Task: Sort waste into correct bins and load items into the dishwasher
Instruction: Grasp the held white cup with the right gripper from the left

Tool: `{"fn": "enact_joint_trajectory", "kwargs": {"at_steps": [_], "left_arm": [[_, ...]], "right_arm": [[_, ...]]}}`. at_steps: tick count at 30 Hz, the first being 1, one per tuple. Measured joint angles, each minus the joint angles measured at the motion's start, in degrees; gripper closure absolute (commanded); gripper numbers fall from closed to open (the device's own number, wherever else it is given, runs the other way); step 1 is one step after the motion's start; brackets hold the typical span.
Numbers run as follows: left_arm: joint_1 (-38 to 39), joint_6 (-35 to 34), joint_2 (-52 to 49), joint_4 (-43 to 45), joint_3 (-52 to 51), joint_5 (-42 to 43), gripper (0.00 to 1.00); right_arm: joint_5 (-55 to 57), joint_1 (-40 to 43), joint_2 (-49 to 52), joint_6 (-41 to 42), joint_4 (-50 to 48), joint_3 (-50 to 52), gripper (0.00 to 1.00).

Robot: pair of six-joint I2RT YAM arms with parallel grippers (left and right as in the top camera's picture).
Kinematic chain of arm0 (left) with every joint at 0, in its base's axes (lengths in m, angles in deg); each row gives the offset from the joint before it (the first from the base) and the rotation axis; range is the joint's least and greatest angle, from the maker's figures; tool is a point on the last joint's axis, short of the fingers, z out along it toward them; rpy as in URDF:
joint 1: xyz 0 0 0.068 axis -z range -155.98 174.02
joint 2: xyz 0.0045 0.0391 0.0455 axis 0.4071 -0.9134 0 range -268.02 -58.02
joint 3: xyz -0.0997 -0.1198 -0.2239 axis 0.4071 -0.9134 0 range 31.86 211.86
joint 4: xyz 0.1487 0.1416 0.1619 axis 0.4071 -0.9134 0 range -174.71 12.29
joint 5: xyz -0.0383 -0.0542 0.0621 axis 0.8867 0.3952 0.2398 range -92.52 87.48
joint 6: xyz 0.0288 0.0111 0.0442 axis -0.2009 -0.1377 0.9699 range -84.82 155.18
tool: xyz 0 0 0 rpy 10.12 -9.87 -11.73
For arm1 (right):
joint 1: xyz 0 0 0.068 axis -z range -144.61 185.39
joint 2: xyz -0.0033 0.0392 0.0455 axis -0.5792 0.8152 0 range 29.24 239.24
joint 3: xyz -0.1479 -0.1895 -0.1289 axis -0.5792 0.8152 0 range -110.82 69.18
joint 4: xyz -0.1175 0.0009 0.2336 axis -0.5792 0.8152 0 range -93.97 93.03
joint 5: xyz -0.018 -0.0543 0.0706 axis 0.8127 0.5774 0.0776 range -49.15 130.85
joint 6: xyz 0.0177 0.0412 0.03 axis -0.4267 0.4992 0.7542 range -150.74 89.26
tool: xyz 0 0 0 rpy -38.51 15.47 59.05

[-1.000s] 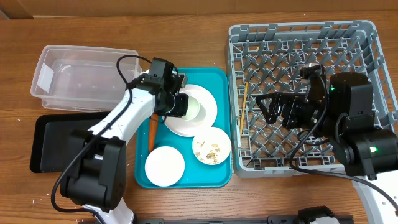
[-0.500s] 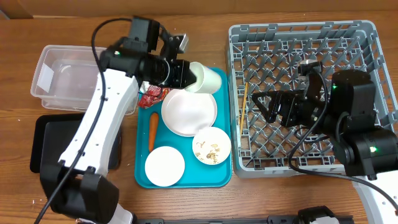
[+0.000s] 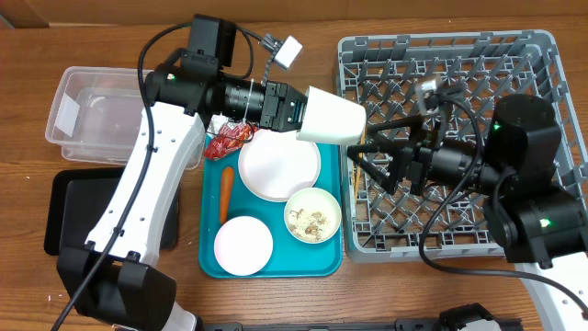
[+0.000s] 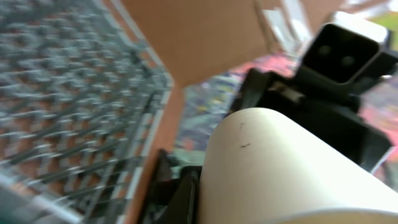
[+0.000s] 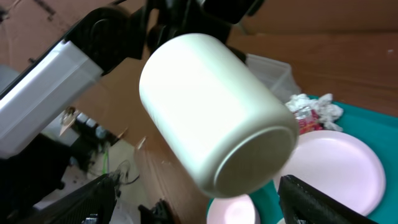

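Over the wooden counter [image 3: 110, 37], our left hand [image 3: 301, 110] pinches a white cup [image 3: 335, 118] sideways; our right hand [image 3: 367, 152] is spread beside it.

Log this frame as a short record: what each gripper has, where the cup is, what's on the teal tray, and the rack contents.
left gripper: shut on white cup, held sideways
cup position: raised, over the border between teal tray and dish rack
right gripper: open, empty, facing the cup
on teal tray: pink plate, crumb bowl, white bowl, carrot, red wrapper
dish rack: no dishes seen; partly hidden by right arm
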Motion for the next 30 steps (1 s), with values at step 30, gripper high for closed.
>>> {"fn": "enact_joint_trajectory", "kwargs": {"at_steps": [30], "left_arm": [[4.55, -0.46, -0.68, 0.55, 0.0, 6.43, 0.96]], "right_arm": [[0.5, -3.52, 5.31, -3.45, -4.07, -0.59, 0.0]]}}
